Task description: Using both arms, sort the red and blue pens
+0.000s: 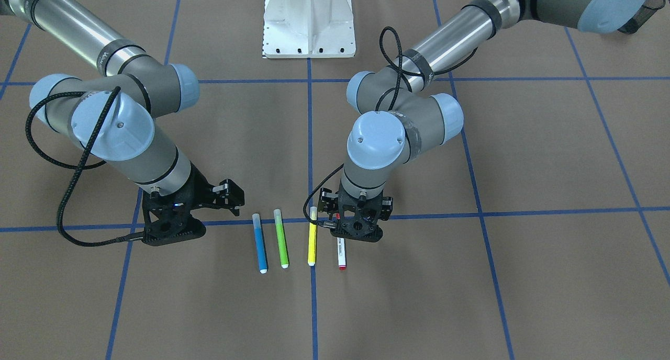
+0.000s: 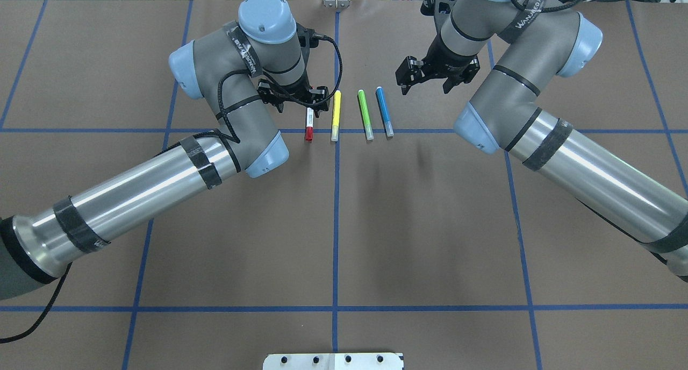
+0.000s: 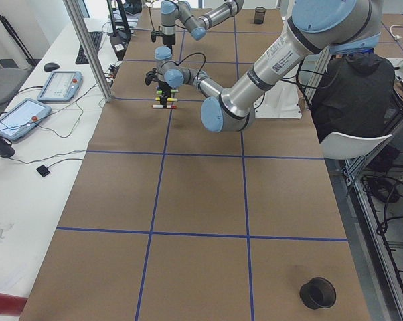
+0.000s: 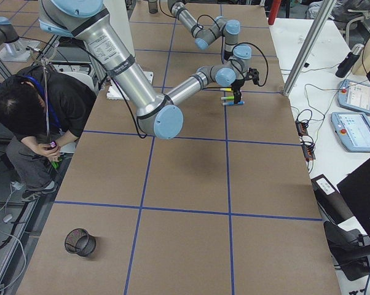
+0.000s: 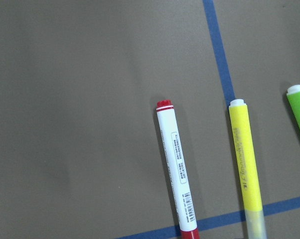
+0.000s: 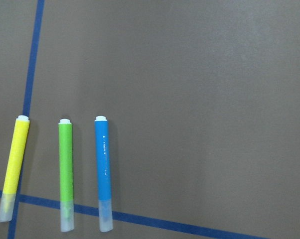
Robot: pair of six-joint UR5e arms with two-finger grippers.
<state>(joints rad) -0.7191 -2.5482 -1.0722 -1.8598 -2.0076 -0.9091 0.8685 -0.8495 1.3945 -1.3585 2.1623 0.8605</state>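
Four pens lie side by side on the brown table. The red pen [image 1: 341,252] [image 2: 309,125] [image 5: 178,172] has a white barrel and lies at one end of the row. My left gripper [image 1: 357,218] [image 2: 298,105] hangs open just over its far end, not touching it. The blue pen [image 1: 260,247] [image 2: 384,111] [image 6: 103,169] lies at the other end of the row. My right gripper [image 1: 233,195] [image 2: 424,87] is open above the table, a little beyond and to the side of the blue pen, holding nothing.
A green pen [image 2: 365,113] and a yellow pen [image 2: 335,114] lie between the two task pens. The white robot base [image 1: 309,22] is at the table's middle edge. A black mesh cup [image 4: 80,241] and a black cup [image 3: 318,292] stand at the table's ends. A person [image 4: 25,117] sits beside the table.
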